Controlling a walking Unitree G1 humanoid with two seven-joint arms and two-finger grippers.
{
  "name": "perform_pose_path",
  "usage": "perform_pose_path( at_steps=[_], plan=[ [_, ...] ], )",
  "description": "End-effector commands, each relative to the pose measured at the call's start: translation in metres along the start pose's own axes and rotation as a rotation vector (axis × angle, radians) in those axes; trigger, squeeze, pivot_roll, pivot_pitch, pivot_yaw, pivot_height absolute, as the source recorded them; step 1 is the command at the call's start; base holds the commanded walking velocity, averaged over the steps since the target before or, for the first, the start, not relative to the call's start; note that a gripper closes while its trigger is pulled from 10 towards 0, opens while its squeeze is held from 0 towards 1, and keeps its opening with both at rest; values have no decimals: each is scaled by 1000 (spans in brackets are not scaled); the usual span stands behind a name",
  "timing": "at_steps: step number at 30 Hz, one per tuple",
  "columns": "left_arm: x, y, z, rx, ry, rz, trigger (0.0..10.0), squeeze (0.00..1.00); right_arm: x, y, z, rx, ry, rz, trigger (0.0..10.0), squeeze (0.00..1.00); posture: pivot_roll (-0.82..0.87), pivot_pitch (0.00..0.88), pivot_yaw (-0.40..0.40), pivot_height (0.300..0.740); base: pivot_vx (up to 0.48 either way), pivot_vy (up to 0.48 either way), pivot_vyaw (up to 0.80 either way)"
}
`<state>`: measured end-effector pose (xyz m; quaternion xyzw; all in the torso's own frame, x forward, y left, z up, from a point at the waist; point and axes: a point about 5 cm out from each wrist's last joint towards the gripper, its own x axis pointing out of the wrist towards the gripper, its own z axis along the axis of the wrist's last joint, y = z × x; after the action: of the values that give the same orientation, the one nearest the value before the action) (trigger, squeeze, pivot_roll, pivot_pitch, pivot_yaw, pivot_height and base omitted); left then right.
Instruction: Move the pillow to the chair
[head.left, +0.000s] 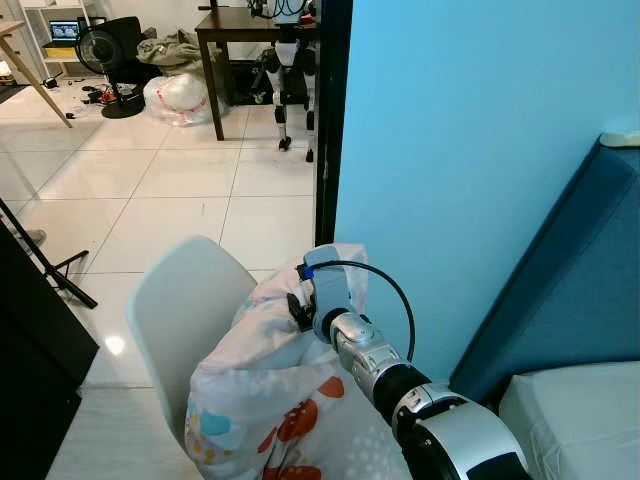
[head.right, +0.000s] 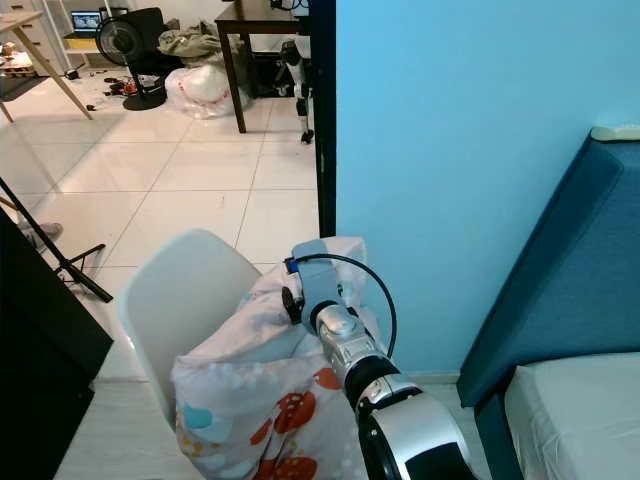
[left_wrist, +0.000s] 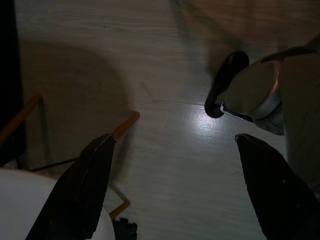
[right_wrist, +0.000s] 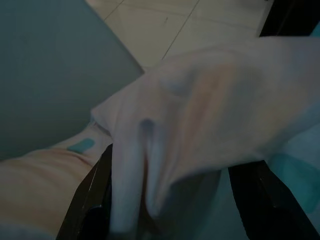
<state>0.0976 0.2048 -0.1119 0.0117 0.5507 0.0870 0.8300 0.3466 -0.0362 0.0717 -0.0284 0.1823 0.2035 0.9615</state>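
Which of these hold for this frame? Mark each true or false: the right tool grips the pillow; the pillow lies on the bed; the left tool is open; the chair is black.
1. The right tool grips the pillow. True: fabric is bunched between its fingers.
2. The pillow lies on the bed. False: it is against the chair.
3. The left tool is open. True: its fingers stand apart above the floor.
4. The chair is black. False: it is white.

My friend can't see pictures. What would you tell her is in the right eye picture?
The robot's right claw grips a white pillow with red and teal prints, which rests against the back of a white chair. A bright blue wall rises on the right beside a bed with a dark blue headboard; a tiled floor leads to a dark table behind.
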Motion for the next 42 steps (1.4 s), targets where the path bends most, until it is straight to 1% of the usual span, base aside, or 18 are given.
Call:
perform_pose_path(
  at_steps=[1, 3, 4, 5, 7, 8, 11, 15, 18, 22, 26, 29, 30, 32, 33, 36, 42],
  plan=[
    [0, 1, -3, 3, 11, 4, 10000, 0, 0, 26, -13, 73, 61, 62, 10000, 0, 35, 68, -44, 730, 0, 0, 0],
    [0, 1, -3, 4, 8, 3, 10000, 0, 0, 27, -15, 82, 80, 84, 10000, 0, 34, 69, -44, 715, 0, 0, 0],
    [0, 1, -3, 4, 8, 3, 10000, 0, 0, 27, -15, 82, 80, 84, 10000, 0, 34, 69, -44, 715, 0, 0, 0],
    [0, 1, -2, 5, 8, 3, 10000, 0, 0, 27, -17, 67, 91, 83, 10000, 0, 34, 70, -44, 705, 0, 0, 0],
    [0, 1, -3, 5, 8, 3, 10000, 0, -1, 27, -18, 60, 97, 81, 10000, 0, 34, 69, -44, 700, 0, 0, 0],
    [0, 1, -3, 7, 9, 4, 10000, 0, -2, 27, -22, 43, 117, 82, 10000, 0, 34, 70, -44, 690, 0, 0, 0],
    [0, 1, -3, 8, 9, 4, 10000, 0, -2, 26, -24, 32, 128, 83, 10000, 0, 35, 70, -43, 680, 0, 0, 0],
    [-1, 2, -4, 14, 13, 7, 10000, 0, -4, 26, -34, -3, 180, 86, 10000, 0, 36, 71, -41, 655, 0, 0, 0],
    [-1, 3, -5, 18, 17, 11, 10000, 0, -5, 27, -38, -10, 196, 89, 10000, 0, 38, 71, -41, 635, 0, 0, 0],
    [-1, 4, -7, 19, 25, 22, 10000, 0, -6, 27, -41, -13, 211, 92, 10000, 0, 38, 75, -35, 620, 0, 0, 0],
    [-1, 7, -9, 19, 31, 33, 10000, 0, -7, 28, -44, -11, 224, 93, 10000, 0, 40, 82, -31, 590, 0, 0, 0],
    [-2, 7, -10, 20, 34, 36, 10000, 0, -7, 29, -46, -15, 234, 97, 10000, 0, 40, 84, -30, 580, 0, 0, 0],
    [-2, 8, -11, 20, 38, 39, 10000, 0, -8, 29, -48, -21, 246, 104, 10000, 0, 41, 88, -28, 570, 0, 0, 0],
    [-2, 8, -11, 20, 38, 39, 10000, 0, -8, 29, -48, -21, 246, 104, 10000, 0, 41, 88, -28, 570, 0, 0, 0],
    [-2, 9, -13, 21, 44, 42, 10000, 0, -9, 31, -51, -21, 250, 115, 10000, 0, 43, 93, -25, 560, 0, 0, 0],
    [-3, 10, -15, 21, 48, 44, 10000, 0, -10, 32, -52, -18, 245, 122, 10000, 0, 45, 97, -24, 556, 0, 0, 0],
    [-3, 11, -17, 21, 51, 48, 10000, 0, -8, 36, -46, 2, 198, 150, 10000, 0, 47, 104, -22, 556, 0, 0, 0]
  ],
)
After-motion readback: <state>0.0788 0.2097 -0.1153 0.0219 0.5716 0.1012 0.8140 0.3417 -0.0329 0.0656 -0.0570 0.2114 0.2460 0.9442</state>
